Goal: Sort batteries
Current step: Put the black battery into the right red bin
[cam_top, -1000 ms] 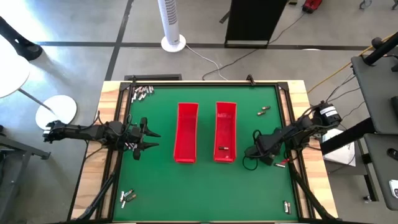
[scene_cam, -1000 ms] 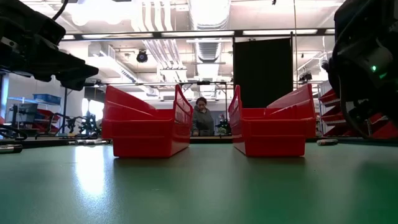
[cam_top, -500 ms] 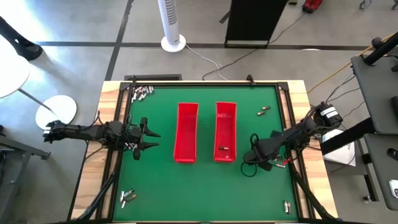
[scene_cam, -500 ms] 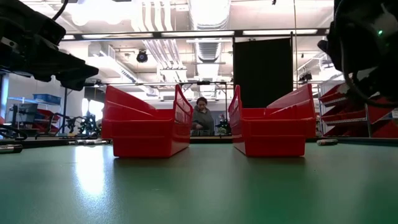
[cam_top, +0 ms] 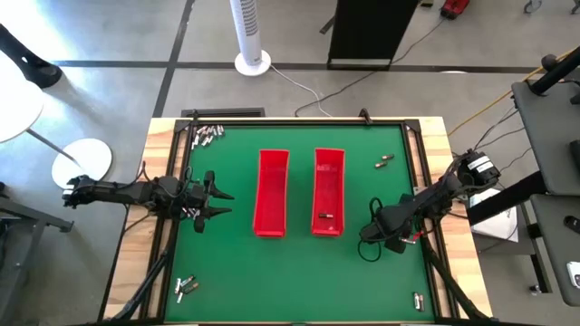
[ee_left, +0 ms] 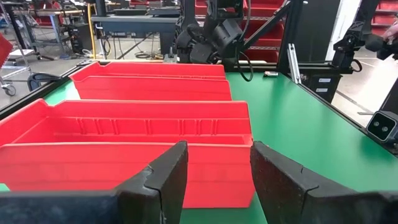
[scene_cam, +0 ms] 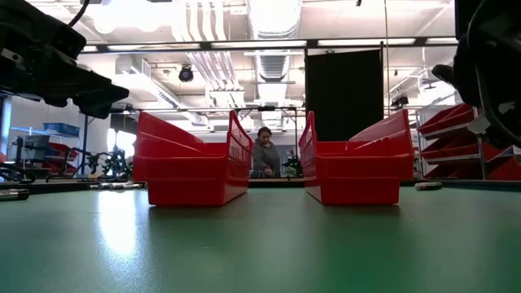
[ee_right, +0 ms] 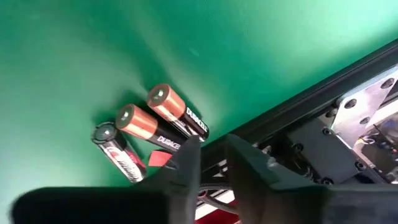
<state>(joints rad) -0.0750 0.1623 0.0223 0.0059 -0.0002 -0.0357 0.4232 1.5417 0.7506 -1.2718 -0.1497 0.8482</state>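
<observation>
Right wrist view puts what matters closest to you: the right gripper hangs directly over a trio of small cylindrical batteries, two with copper ends and black bodies and one dark with a red-printed label, lying side by side on the green table mat. Its fingers stand a narrow gap apart with nothing between them; you are not holding a battery. The three cells touch one another and sit just beside the black metal table frame, so if you close now you may pinch two at once, or knock one sideways under the rail. That narrow gap may also be too tight to straddle a cell; widen it before you descend, in my judgement.

Farther from that gripper, the high view shows the two long red plastic trays standing side by side mid-table, one cell already lying in the tray nearer the right arm. Carrying a round cell that far on a loose grip risks dropping it short.

Well beyond the trays, the left gripper waits near the opposite edge, fingers spread and empty, facing the trays. More batteries lie scattered toward the table corners, easy to overlook.
</observation>
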